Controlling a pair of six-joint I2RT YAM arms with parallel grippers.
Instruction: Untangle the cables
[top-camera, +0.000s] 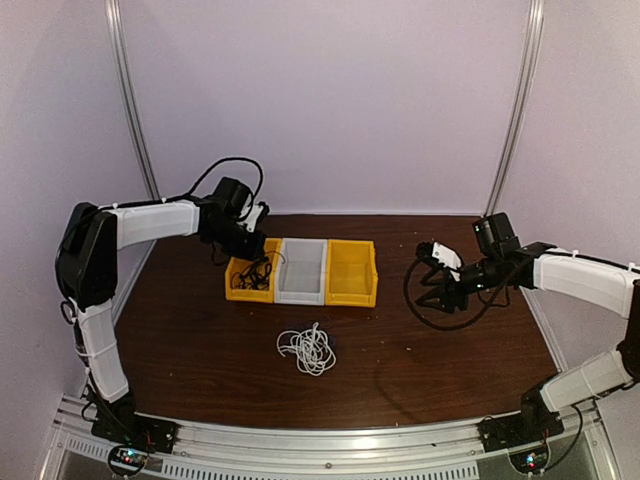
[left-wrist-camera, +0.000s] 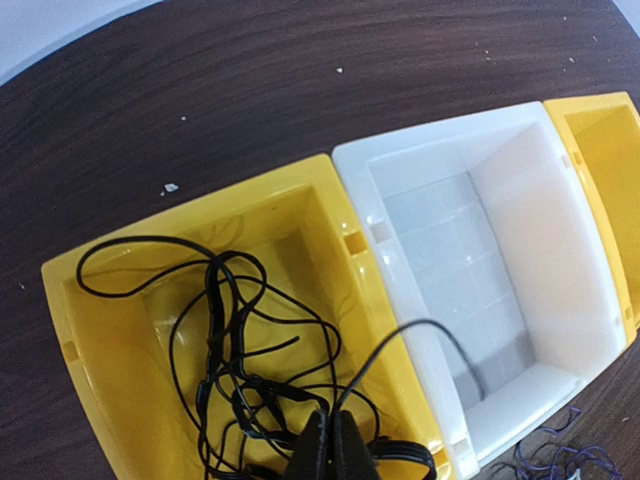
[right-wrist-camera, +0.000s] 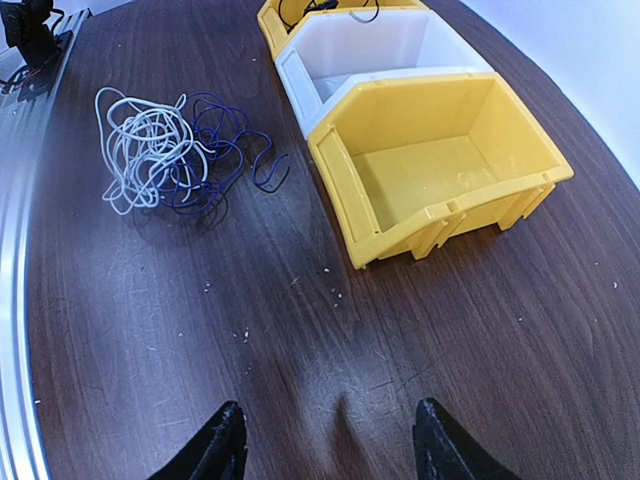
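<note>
Dark wooden tabletop (top-camera: 200, 340): left gripper (left-wrist-camera: 330, 418) jaws clamped on thin black cable (left-wrist-camera: 213, 330) inside yellow plastic bin (left-wrist-camera: 250, 192). Right gripper (right-wrist-camera: 332, 428) jaws apart. Tangled white cable (right-wrist-camera: 138, 150) and purple cable (right-wrist-camera: 218, 140) lie nearby.

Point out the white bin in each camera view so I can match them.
Top external: white bin, middle of the three-bin row, mid-table.
Left wrist: white bin right of centre, filling much of the frame.
Right wrist: white bin top centre, behind the empty yellow bin.
Shared landmark: that empty yellow bin beside it.
</note>
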